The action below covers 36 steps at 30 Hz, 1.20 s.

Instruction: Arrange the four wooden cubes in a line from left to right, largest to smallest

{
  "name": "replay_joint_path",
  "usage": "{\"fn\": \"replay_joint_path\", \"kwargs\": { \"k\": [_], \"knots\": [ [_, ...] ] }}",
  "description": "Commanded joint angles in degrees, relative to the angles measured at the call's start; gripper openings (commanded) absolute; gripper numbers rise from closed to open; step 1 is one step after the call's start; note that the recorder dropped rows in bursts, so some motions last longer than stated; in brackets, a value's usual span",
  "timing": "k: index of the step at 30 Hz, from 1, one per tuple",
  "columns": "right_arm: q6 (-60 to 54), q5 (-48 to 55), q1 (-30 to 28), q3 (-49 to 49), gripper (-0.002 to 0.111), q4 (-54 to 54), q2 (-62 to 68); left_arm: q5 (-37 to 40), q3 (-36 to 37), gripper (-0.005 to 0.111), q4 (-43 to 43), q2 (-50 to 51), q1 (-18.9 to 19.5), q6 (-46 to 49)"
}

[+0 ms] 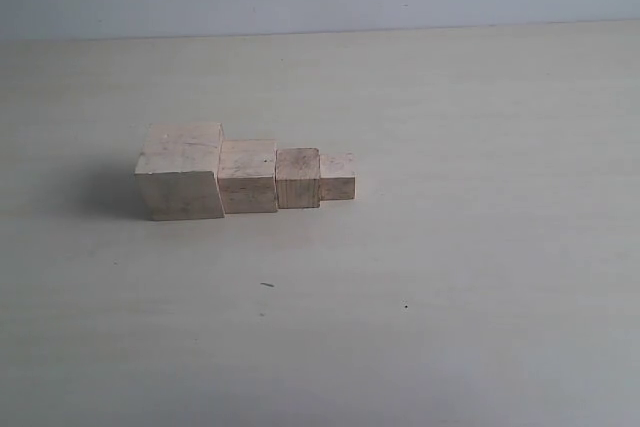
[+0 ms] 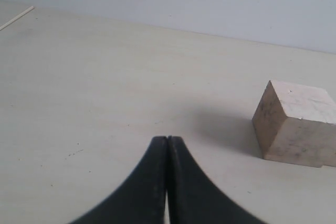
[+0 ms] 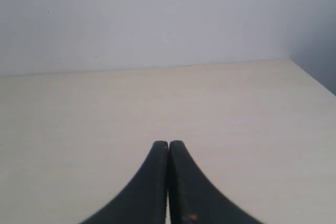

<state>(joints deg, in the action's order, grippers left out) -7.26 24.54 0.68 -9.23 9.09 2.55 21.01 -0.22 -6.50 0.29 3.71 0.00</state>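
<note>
- At the left wrist, the left fingers point(image 2: 152, 187) are black and curved. They are pressed together tip to tip with nothing between them, and pale surface point(image 2: 105, 103) lies beyond.
- Off to one side of those tips and clearly apart from them, the largest cube point(image 2: 296, 124) stands flat on the surface, its shadow falling toward the fingers.
- At the right wrist, the right fingers point(image 3: 152, 187) are likewise closed on each other and empty. Bare surface runs ahead of them to a light wall point(image 3: 157, 19).
- Seen from the exterior camera, the four wooden cubes form one row left of the surface's middle.
- The largest cube is at the left end, followed by the second cube point(image 1: 248, 177), the third cube point(image 1: 298, 179) and the smallest cube point(image 1: 337, 177) at the right end.
- Each cube stands against its neighbour with no gap showing, all upright, and their tops step down from left to right.
- Two small dark specks point(image 1: 267, 285) mark the surface nearer the camera, well apart from the row.
</note>
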Motion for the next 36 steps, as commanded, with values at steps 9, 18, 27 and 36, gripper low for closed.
{"fn": "replay_joint_path", "kwargs": {
  "k": [9, 18, 27, 36],
  "knots": [
    [1.34, -3.73, 1.38, 8.21, 0.000, -2.63, -2.55, -0.50, 0.22, 0.000, 0.06, -0.29, -0.40, 0.00],
    [-0.34, -5.13, 1.38, 9.23, 0.000, -2.86, -2.55, -0.50, 0.22, 0.000, 0.06, -0.29, -0.40, 0.00],
    [-3.07, -4.86, 1.38, 9.23, 0.000, -2.62, -2.55, -0.50, 0.22, 0.000, 0.06, -0.29, -0.40, 0.00],
    [-3.07, -4.97, 1.38, 9.23, 0.000, -2.47, -2.55, -0.50, 0.22, 0.000, 0.06, -0.29, -0.40, 0.00]
  ]
}}
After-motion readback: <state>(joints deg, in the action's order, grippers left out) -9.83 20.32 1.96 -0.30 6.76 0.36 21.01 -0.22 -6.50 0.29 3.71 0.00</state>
